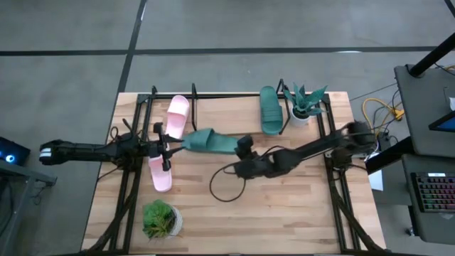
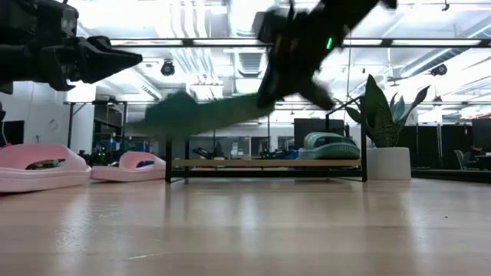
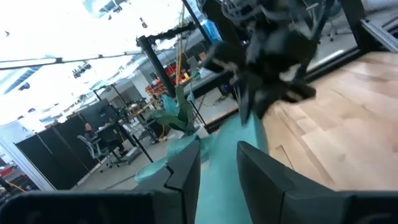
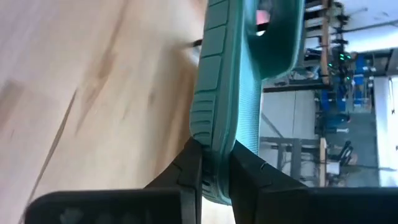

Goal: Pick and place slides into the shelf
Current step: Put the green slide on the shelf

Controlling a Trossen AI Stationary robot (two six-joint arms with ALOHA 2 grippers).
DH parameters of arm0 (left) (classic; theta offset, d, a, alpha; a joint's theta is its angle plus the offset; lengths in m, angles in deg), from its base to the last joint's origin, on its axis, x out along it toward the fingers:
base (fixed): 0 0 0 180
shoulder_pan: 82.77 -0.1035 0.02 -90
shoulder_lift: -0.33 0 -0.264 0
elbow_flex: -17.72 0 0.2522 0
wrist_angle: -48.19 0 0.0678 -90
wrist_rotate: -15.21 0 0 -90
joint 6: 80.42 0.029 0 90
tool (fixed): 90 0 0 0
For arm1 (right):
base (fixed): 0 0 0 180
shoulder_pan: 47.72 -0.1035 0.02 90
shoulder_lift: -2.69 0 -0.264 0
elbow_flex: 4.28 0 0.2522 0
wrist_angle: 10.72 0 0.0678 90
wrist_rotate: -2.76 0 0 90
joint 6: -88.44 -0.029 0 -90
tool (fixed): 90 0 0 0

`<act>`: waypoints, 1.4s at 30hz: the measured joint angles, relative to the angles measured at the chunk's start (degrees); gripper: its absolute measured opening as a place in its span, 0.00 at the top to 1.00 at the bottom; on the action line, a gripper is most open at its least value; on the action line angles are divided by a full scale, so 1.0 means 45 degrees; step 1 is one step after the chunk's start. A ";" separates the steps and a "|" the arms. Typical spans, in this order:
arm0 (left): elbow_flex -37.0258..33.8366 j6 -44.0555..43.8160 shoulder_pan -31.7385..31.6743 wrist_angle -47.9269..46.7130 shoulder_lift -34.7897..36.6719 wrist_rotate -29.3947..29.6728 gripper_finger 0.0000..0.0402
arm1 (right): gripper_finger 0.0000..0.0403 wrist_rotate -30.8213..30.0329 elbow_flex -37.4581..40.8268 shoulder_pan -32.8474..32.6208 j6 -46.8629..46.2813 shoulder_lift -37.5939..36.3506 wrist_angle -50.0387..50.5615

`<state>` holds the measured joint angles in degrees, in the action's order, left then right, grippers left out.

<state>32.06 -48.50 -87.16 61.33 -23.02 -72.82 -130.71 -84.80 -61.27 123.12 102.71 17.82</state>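
Note:
My right gripper (image 1: pixel 240 147) (image 4: pixel 214 171) is shut on a dark teal slide (image 1: pixel 210 141) (image 2: pixel 199 113) held in the air over the middle of the table. My left gripper (image 1: pixel 176 146) (image 3: pixel 219 165) is open, its fingers close together, just above the slide's free strap end. The teal shows between its fingers, and I cannot tell whether they touch. A second teal slide (image 1: pixel 270 110) (image 2: pixel 330 144) lies on its sole at the right end of the shelf (image 1: pixel 238 95) (image 2: pixel 268 162). One pink slide (image 1: pixel 178 116) lies left of the shelf. Another pink slide (image 1: pixel 160 173) lies below the left gripper. My right gripper pinches the teal slide's heel end (image 4: pixel 216 146) between its two fingers, one on the footbed side and one on the underside. The fingers slant down from the table's right, along the slide. The slide is lifted clear and slopes down toward its strap end (image 2: pixel 153 119).
A potted plant (image 1: pixel 162 219) stands near the near-left corner, and another in a white pot (image 1: pixel 307 105) (image 2: pixel 383 130) stands right of the shelf. A black cable (image 1: pixel 226 186) loops in the air from the right arm. Black mount frames (image 1: pixel 131 178) run along both table sides.

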 joint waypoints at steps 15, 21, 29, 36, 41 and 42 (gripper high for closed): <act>0.0011 0.0108 0.0000 0.0703 0.0032 -0.0262 0.77 | 0.91 0.2714 0.0643 -0.0260 -0.2711 -0.4550 0.3186; 0.0006 0.1094 0.0004 0.0699 -0.0020 -0.1430 0.77 | 0.91 0.3183 0.0957 -0.0276 -0.2711 -0.4718 0.2937; 0.0006 0.1457 0.0000 0.0759 -0.0395 -0.1525 0.59 | 0.92 0.3826 0.0957 -0.0275 -0.2619 -0.4758 0.2864; 0.0001 0.1904 0.0000 0.1331 -0.0854 -0.1520 0.45 | 0.90 0.4322 0.0673 -0.0265 -0.2692 -0.4744 0.2810; 0.0001 0.1956 0.0000 0.1760 -0.1237 -0.1512 0.44 | 0.92 0.4356 0.0554 -0.0265 -0.2305 -0.4728 0.2555; 0.0000 0.2003 0.0000 0.1943 -0.1323 -0.1514 0.44 | 0.92 0.4442 0.0554 -0.0265 -0.2265 -0.4728 0.2488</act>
<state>32.06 -39.48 -87.16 70.07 -28.97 -79.63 -110.72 -82.31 -62.46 112.93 81.43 29.01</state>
